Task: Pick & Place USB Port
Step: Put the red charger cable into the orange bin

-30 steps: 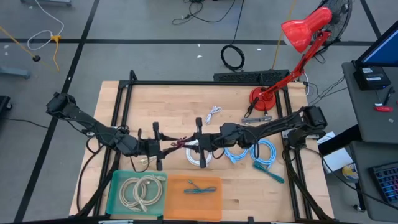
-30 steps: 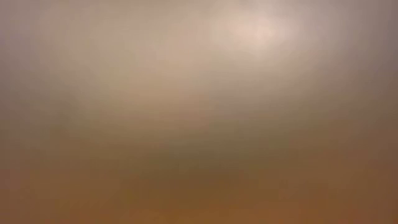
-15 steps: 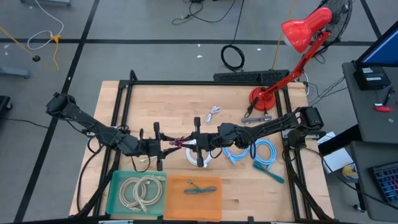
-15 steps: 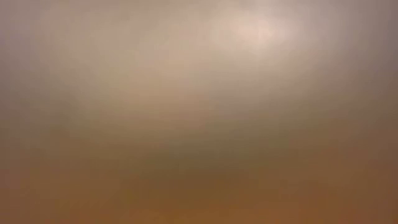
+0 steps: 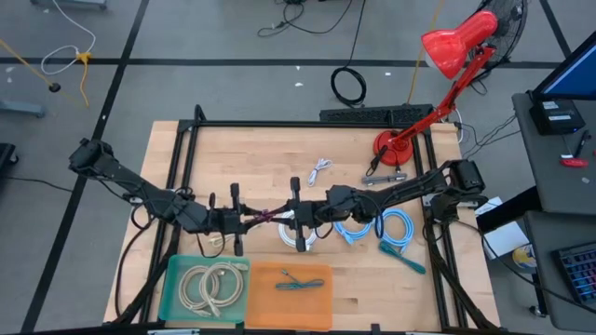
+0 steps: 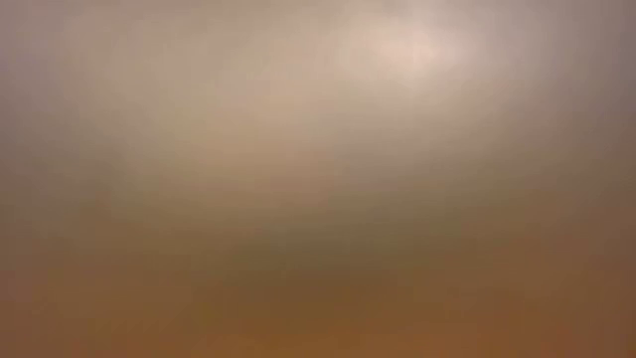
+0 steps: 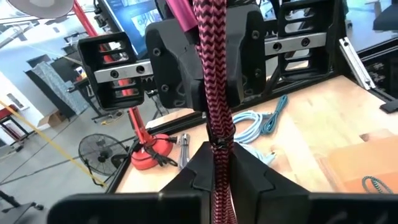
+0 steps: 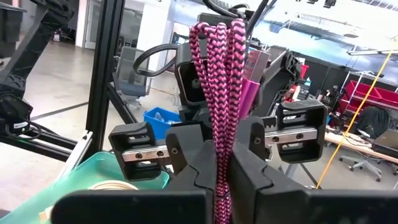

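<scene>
The pink-and-black braided cable (image 5: 267, 217) is taken as the landmark; it is held above the middle of the bench (image 5: 261, 158), stretched between the two hands.

Left of the cable, the left hand (image 5: 244, 221) is seen with its fingers (image 7: 205, 171) pressed together on the braid; the cable is seen running up between them in the left wrist view (image 7: 214, 93). Below and left of the cable, at the bench's front edge, a green tray (image 5: 174, 296) is found holding a coiled beige cable (image 5: 212, 285). Just right of that tray, and below the cable, an orange tray (image 5: 317, 302) is found holding a small dark teal cable (image 5: 298, 282).

Immediately right of the cable, the right hand (image 5: 284, 217) is seen clamped on several bunched strands of the same braid, as shown in the right wrist view (image 8: 219, 81). A white coiled cable (image 5: 300, 236) is noted on the bench just below that hand. Farther right, light blue coiled cables (image 5: 374, 229) are laid side by side, with a teal-tipped cable (image 5: 402, 255) beyond them. Above and right of the braided cable, a small white cable (image 5: 320, 168) is noted, then a red desk lamp (image 5: 438, 65) standing at the far right corner.

Nothing can be told from the low view, which is wholly blurred.
</scene>
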`<control>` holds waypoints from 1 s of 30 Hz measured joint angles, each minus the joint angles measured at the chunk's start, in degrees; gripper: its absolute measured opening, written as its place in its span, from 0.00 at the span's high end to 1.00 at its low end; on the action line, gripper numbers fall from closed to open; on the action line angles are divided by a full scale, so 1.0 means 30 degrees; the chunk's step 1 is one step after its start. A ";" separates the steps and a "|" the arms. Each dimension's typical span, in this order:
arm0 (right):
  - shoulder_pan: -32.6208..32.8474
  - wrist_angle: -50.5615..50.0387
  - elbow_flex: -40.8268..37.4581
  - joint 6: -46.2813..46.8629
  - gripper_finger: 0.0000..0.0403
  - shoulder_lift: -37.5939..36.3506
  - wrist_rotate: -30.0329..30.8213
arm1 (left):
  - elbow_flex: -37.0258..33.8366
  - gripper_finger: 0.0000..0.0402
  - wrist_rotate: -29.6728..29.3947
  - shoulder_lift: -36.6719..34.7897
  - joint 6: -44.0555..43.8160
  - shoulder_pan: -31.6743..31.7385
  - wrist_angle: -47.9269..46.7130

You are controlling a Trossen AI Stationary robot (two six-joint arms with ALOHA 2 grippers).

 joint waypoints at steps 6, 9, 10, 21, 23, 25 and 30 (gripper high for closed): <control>-0.0095 -0.1521 0.0000 0.1081 0.96 -0.0541 -0.1937 | 0.0000 0.95 -0.0238 -0.0069 -0.0074 -0.0015 -0.0670; 0.0168 -0.2207 0.0000 0.0882 0.91 -0.0950 -0.0913 | 0.0011 0.95 -0.0422 -0.0131 -0.0144 0.0000 -0.0727; 0.0378 -0.2760 0.0000 0.0653 0.88 -0.1165 -0.0144 | -0.0002 0.95 -0.0498 -0.0124 -0.0151 -0.0010 -0.0861; 0.2047 -0.7059 -0.0007 -0.1500 0.56 -0.3222 1.1848 | 0.2949 0.95 0.3051 -0.0127 -0.5123 0.0693 -0.9580; 0.2149 -0.7203 0.0007 -0.1766 0.53 -0.3271 1.3369 | 0.3388 0.95 0.6659 0.0067 -0.6235 0.0940 -1.0686; 0.2130 -0.7372 0.0007 -0.2216 0.51 -0.3219 1.4833 | 0.3402 0.95 0.9940 0.0275 -0.6792 0.0908 -1.0755; 0.2139 -0.7475 0.0000 -0.2482 0.49 -0.3242 1.7136 | 0.3394 0.95 1.3692 0.1843 -0.8714 0.0518 -1.0636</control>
